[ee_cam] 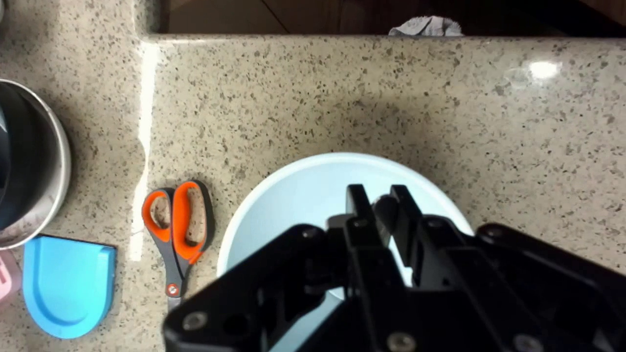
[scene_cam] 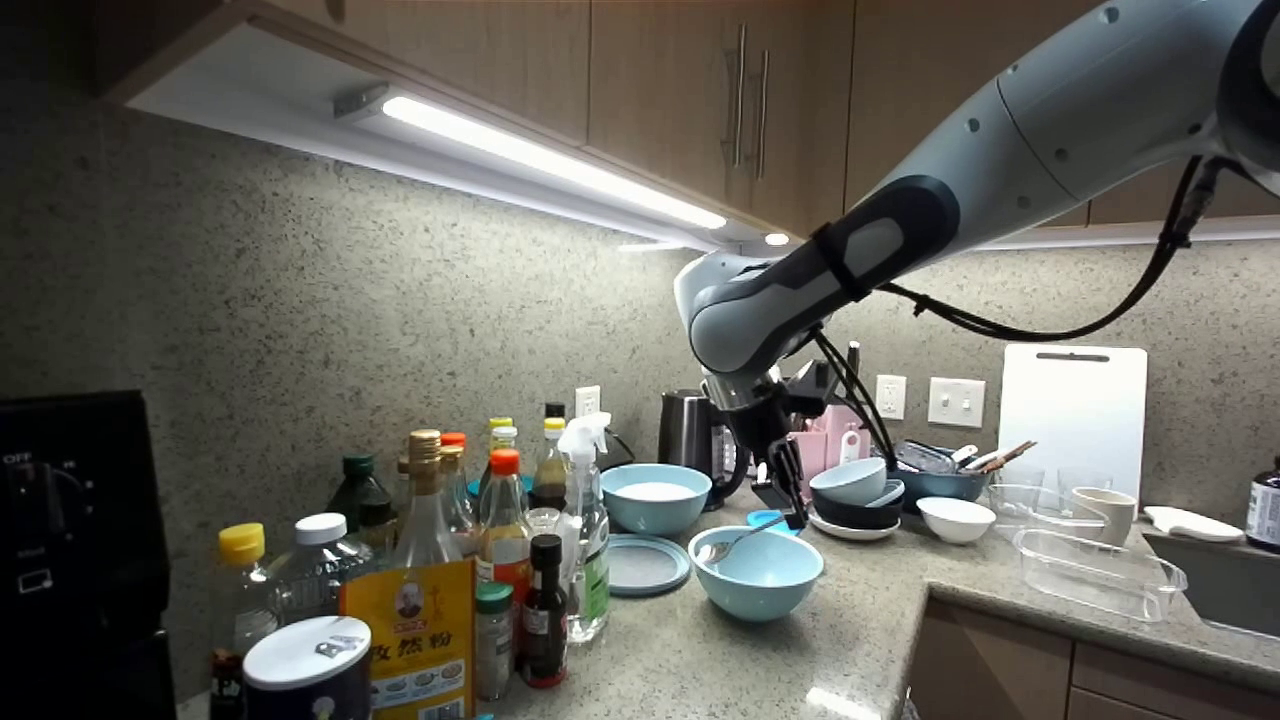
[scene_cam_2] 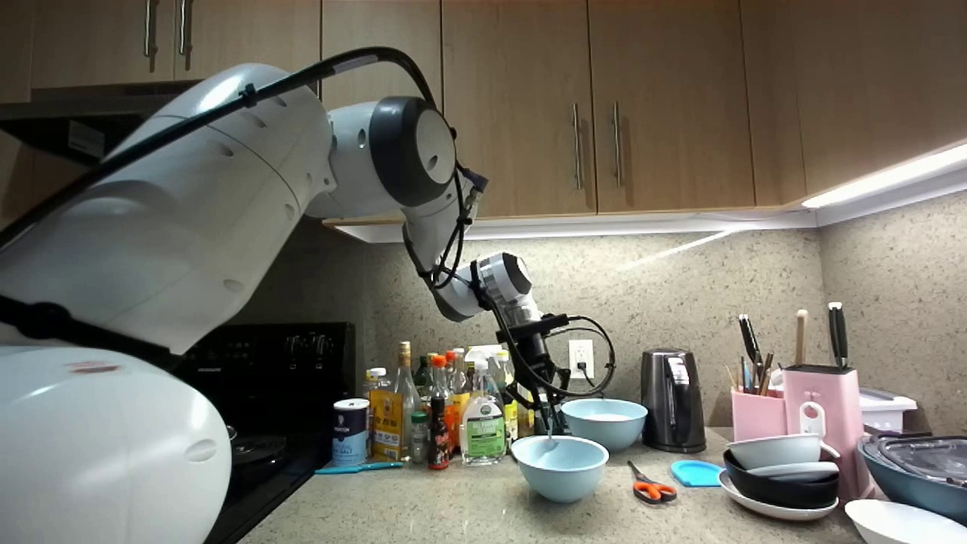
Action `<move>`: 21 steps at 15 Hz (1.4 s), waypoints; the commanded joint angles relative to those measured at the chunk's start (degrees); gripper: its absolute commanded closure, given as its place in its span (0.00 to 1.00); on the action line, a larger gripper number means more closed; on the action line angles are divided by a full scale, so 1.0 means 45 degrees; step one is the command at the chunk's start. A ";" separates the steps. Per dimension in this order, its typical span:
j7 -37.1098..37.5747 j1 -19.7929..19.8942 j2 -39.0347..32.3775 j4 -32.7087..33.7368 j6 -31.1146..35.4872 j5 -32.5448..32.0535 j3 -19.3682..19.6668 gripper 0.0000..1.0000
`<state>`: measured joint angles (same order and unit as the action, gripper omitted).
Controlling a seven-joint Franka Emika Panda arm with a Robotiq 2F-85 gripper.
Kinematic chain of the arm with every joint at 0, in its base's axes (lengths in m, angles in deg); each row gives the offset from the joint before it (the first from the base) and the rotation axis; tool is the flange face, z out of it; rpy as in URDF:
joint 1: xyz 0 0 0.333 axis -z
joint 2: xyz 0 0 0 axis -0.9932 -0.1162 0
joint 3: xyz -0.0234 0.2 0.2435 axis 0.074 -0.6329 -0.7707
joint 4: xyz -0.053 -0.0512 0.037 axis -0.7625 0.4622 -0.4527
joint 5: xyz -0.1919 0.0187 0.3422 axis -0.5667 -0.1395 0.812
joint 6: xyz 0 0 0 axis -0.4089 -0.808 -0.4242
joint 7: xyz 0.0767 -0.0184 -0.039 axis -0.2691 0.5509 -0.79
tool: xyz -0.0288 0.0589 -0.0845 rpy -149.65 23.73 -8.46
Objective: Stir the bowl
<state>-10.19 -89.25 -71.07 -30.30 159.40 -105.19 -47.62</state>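
Light-blue bowl [scene_cam: 758, 588] beneath the tool [ee_cam: 378, 195], jaws tight on a spoon [scene_cam: 714, 552]

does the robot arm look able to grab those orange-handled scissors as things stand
Probably not yet: its gripper holds a spoon over the nearer light-blue bowl, so it would likely have to let go first. Nothing visible lies on the scissors.

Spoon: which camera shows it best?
An exterior view: there the spoon shows both its shiny head, within the light-blue bowl, and its slanting handle. The rest show less: in an exterior view only a thin pale strip, perhaps its handle; in the wrist view, the gripper mostly blocks it.
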 commanded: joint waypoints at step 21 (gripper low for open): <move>0.0913 0.0173 -0.0137 -0.0112 -0.0490 -0.1657 0.1018 0.96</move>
<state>-6.45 -88.85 -71.32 -30.63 154.22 -110.27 -42.86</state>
